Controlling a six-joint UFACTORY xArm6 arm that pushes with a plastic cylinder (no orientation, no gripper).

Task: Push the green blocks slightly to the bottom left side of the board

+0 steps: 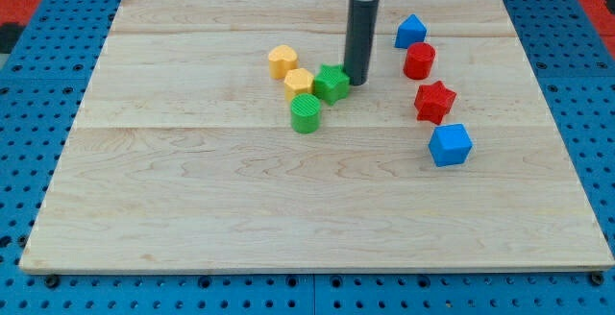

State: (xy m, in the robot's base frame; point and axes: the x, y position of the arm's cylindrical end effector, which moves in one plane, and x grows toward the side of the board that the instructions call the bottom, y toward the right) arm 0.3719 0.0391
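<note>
A green star-shaped block (332, 84) lies near the middle top of the wooden board (192, 209). A green cylinder (306, 113) sits just below and left of it, touching or nearly touching. My tip (357, 83) stands on the board right against the green star's right side, above and right of the cylinder. The dark rod rises from it to the view's top.
Two yellow blocks (282, 61) (299, 84) lie just left of the green star, the lower one touching it. At the right are a blue block (410, 32), a red cylinder (419, 60), a red star (434, 101) and a blue cube (450, 145).
</note>
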